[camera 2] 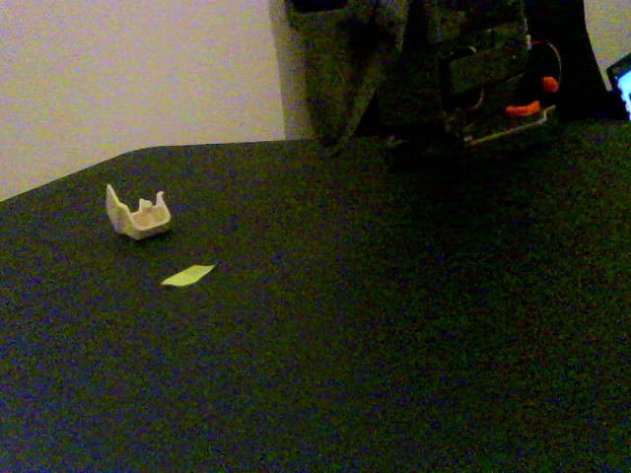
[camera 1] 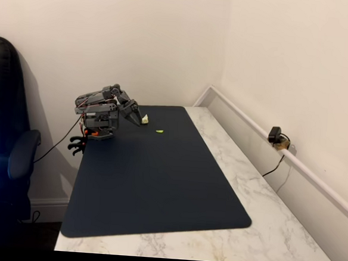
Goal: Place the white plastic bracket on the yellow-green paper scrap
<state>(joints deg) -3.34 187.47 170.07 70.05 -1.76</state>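
The white plastic bracket [camera 1: 145, 119] [camera 2: 138, 215] rests on the dark mat near its far edge, with nothing holding it. Just in front of it, a short gap away, lies the yellow-green paper scrap [camera 1: 160, 131] [camera 2: 187, 276], flat on the mat. My gripper [camera 1: 139, 120] hangs low over the mat's far left corner and points toward the bracket. Its tip looks close to the bracket in one fixed view, while the bracket stands alone in the other. The fingers are too small and dark to show whether they are open or shut.
The dark mat [camera 1: 158, 183] covers most of a marble table [camera 1: 274, 233] set into a wall corner. A small camera [camera 1: 275, 136] sits at the right wall on a white rail. A dark chair [camera 1: 8, 155] stands left of the table.
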